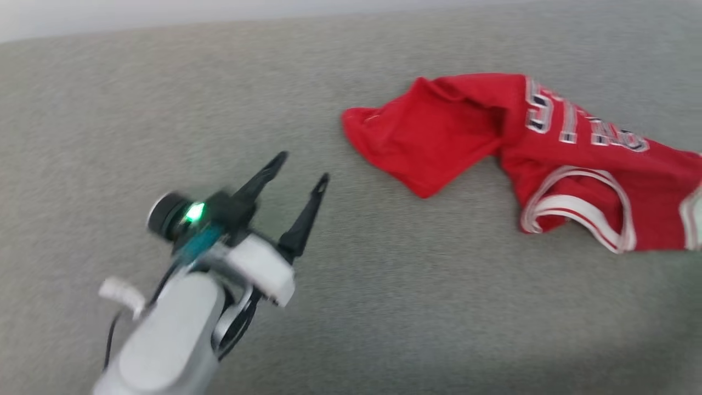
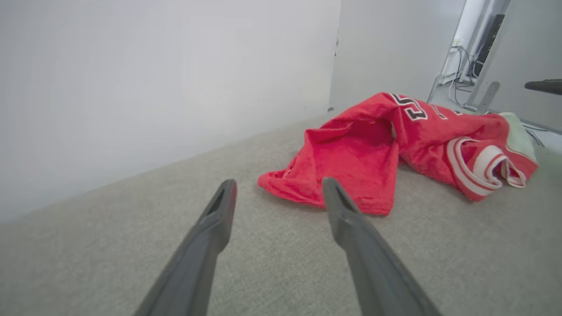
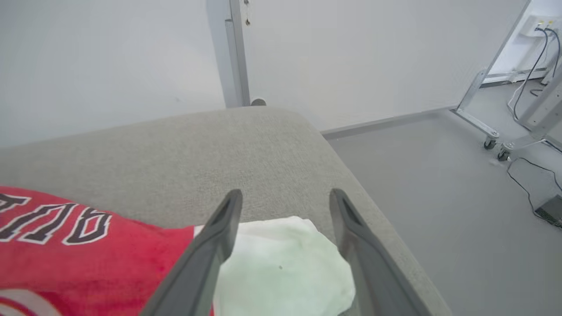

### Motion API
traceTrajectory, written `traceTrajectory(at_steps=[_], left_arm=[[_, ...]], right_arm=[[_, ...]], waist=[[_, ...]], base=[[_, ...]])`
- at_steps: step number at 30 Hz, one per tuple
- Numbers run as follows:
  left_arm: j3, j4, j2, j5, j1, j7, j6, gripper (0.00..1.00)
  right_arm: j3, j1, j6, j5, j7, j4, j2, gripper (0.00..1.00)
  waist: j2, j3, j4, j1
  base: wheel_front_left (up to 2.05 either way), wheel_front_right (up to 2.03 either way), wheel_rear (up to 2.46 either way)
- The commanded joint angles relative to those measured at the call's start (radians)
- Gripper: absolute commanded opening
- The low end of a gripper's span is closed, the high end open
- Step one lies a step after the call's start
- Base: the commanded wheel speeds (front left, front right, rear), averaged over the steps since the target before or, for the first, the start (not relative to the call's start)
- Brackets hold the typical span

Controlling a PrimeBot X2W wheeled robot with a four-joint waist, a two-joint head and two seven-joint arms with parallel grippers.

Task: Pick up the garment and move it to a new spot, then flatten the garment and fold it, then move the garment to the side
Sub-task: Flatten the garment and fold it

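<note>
Your left gripper point(image 1: 303, 167) stands left of the garment point(image 1: 439, 131), apart from it, jaws spread and empty. First step, I judge: the crumpled garment is not yet picked up. Next, reach its near red edge and close there. Your right gripper point(image 3: 285, 195) hovers over its white sleeve point(image 3: 281, 267), also spread, holding nothing. Under the garment lies a grey fabric surface point(image 1: 164, 109); behind it a white wall point(image 2: 131, 66), right of it a grey floor point(image 3: 439, 175)

A grey fabric surface point(image 3: 263, 145) meets white walls point(image 3: 351, 52), with grey floor point(image 3: 439, 197) and wheeled metal frames point(image 3: 478, 114) beyond.
</note>
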Motion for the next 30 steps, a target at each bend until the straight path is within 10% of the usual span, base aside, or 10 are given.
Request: traceTrajectory(at_steps=[1, 9, 30], left_arm=[[-0.095, 0.024, 0.052, -0.075, -0.084, 0.077, -0.001, 1.0], [-0.451, 0.042, 0.147, -0.54, -0.374, 0.451, 0.0, 1.0], [-0.538, 0.542, 0.007, -0.978, -0.702, 0.652, 0.0, 1.0]], right_arm=[[0.011, 0.026, -0.001, 0.013, -0.013, -0.051, 0.032, 1.0], [0.02, 0.099, -0.001, 0.03, -0.025, -0.231, 0.125, 1.0], [0.089, 0.099, -0.001, 0.039, -0.022, -0.336, 0.288, 1.0]], waist=[[0.0, -0.012, -0.061, 0.0], [0.0, 0.02, -0.212, 0.0], [0.0, 0.159, -0.485, 0.0]], base=[[0.0, 0.0, 0.0], [0.0, 0.0, 0.0], [0.0, 0.0, 0.0]])
